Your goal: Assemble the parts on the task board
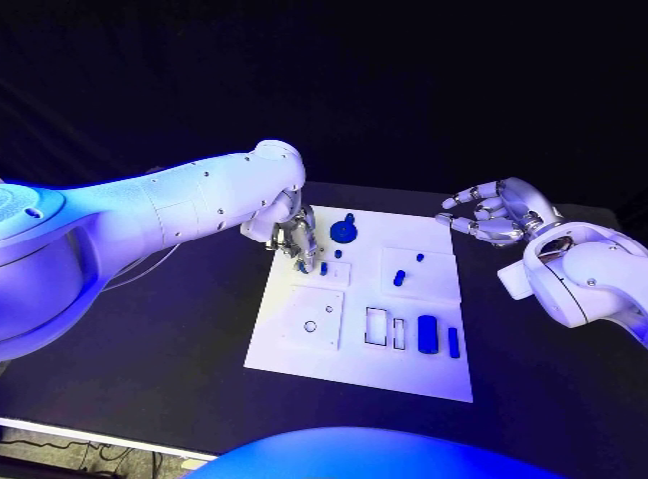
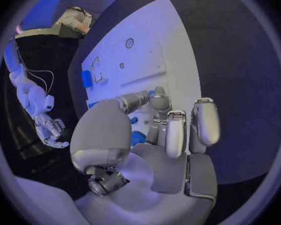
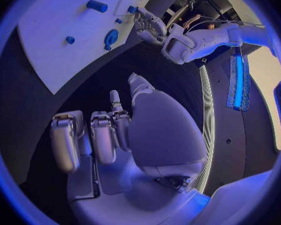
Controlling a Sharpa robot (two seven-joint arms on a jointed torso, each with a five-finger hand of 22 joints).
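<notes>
On the white rectangular task board [image 1: 303, 349], several small blue parts, among them a round disc-like piece [image 1: 345, 233] and a long bar [image 1: 428, 333], are lying loose, so assembly seems barely started. Over its far corner, the left hand [image 1: 291, 236] is reaching down, fingertips closing on a small blue part [image 2: 138, 136]. Beside the board's far right corner, the right hand [image 1: 493, 214] is hovering, curled and holding nothing.

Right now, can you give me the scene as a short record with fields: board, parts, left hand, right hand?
Board: white task board in the middle of the black table.
Parts: a round blue part at the board's far edge; small blue parts mid-board; a long blue part near the right edge.
Left hand: left hand is over the board's far left corner, fingers down at a small blue part; a grip cannot be told.
Right hand: right hand is off the board to its right, fingers curled, holding nothing.
</notes>
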